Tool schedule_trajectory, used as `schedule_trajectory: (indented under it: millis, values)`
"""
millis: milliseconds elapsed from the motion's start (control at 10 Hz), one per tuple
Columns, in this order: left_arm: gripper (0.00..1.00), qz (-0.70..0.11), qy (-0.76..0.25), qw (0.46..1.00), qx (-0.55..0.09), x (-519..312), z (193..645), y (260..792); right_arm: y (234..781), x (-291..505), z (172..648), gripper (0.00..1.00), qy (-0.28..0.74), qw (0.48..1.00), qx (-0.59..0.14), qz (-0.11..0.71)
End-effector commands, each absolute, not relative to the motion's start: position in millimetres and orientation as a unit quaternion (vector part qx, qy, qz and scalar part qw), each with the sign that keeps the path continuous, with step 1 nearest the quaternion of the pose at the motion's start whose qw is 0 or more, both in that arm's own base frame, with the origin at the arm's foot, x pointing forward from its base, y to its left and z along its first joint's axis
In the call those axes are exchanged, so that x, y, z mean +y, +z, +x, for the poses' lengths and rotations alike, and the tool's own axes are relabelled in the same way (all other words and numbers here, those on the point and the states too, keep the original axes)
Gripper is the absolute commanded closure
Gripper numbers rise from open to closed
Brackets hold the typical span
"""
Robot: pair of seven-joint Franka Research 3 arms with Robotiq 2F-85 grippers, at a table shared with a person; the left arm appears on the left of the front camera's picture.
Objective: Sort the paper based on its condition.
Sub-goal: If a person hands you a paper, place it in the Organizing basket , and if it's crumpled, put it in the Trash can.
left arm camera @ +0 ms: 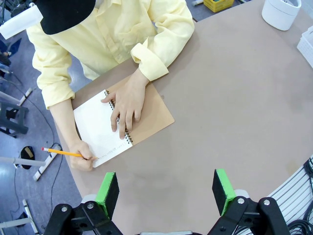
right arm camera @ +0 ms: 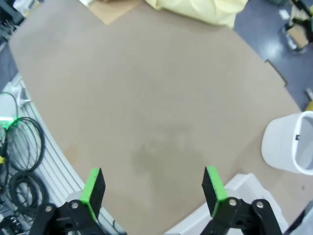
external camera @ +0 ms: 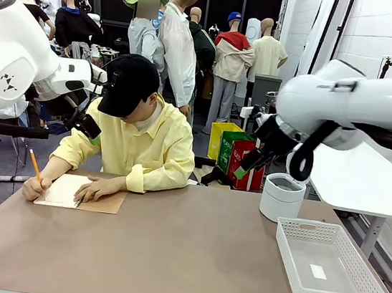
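- Left end effector [left arm camera: 165,190], right end effector [right arm camera: 153,188]: wide open, empty.
- Ahead of the left, person [left arm camera: 127,34] writes in spiral notebook [left arm camera: 98,125].
- Probably waiting; grasping needs a loose sheet.

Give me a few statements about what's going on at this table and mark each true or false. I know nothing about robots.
1. The person is writing in the notebook with a pencil. True.
2. The left gripper holds a sheet of paper. False: its jaws are open and empty above the table.
3. The white basket sits on the robot's right side, near a round white bin. True.
4. The notebook lies in the basket. False: it lies on the table under the person's hand.
5. The right gripper is shut. False: it is open.
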State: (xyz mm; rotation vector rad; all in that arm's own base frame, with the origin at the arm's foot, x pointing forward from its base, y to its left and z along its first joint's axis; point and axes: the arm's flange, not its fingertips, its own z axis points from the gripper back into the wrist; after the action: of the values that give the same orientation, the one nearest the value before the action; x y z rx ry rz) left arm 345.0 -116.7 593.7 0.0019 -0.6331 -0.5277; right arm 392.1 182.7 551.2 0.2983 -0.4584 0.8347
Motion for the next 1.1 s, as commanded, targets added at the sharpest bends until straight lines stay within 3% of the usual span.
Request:
schedule_trajectory:
  millis: [0,300,1000]
  values:
    - [0.0,0.0,-0.257,0.917,-0.305,-116.2,344.5,594.2,537.8,170.4,367.2,0.0,0.408,0.856,-0.277,0.156]
    - [0.0,0.0,-0.257,0.917,-0.305,-116.2,344.5,594.2,539.3,172.1,364.1,0.0,0.418,0.836,-0.314,0.169]
    - [0.0,0.0,-0.257,0.917,-0.305,-116.2,344.5,594.2,546.5,180.4,373.2,0.0,0.461,0.812,-0.309,0.182]
